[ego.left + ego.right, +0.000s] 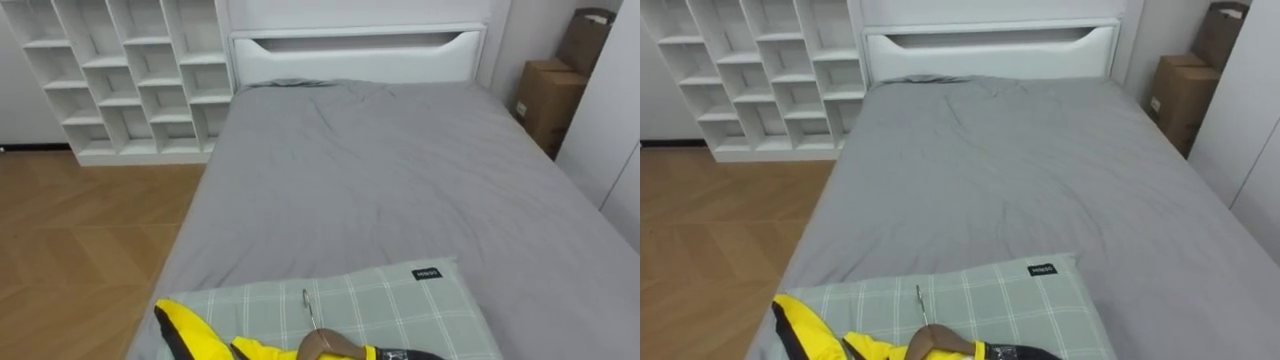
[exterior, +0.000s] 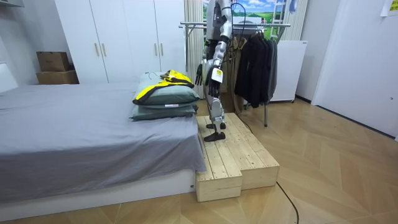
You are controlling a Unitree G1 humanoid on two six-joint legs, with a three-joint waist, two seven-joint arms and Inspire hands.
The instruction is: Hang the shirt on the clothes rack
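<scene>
Head camera, both eyes: from the pillow (image 1: 400, 300) end it looks down along the grey bed (image 1: 380, 170) toward the white end board (image 1: 350, 65), with white shelves (image 1: 130, 70) at left and cardboard boxes (image 1: 545, 100) at right. The right eye sits slightly to the right, so the two views share almost the whole scene. The room camera stands on the floor well off beside the bed. It faces the robot on a wooden platform (image 2: 236, 155) before a clothes rack (image 2: 280, 25). Bed, pillow and boxes appear in all three views.
</scene>
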